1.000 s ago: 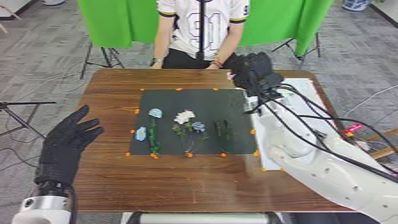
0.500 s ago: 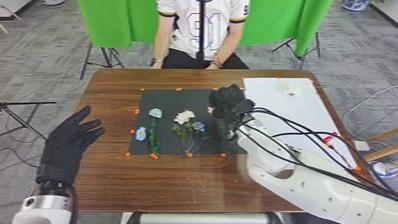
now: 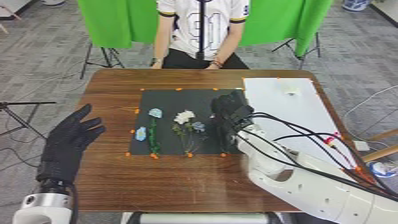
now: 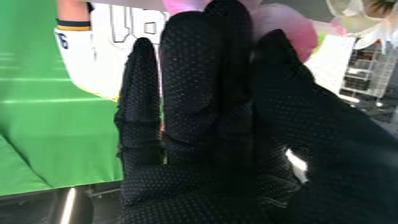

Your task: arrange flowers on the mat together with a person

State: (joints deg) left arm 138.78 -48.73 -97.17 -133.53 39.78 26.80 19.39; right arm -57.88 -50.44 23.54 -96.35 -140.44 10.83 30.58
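Table [image 3: 178, 187] — brown and wide — carries the dark mat [image 3: 182, 149], with a white sheet [image 3: 280, 110] beside it. Over on the left side, left hand [image 3: 64, 145] sits open, thumb well apart from the fingers. Right hand [image 3: 233, 111] is over the mat's right part, narrow, fingers long against the thumb — and it's holding the pink flower [image 4: 289, 30], petals showing past the fingertips! On the mat, left to middle: two pale-blue blooms [image 3: 155, 113], then a white flower [image 3: 184, 117] beside a smaller blue one [image 3: 198, 127]. Little orange markers [image 3: 189, 155] dot the mat's edges.
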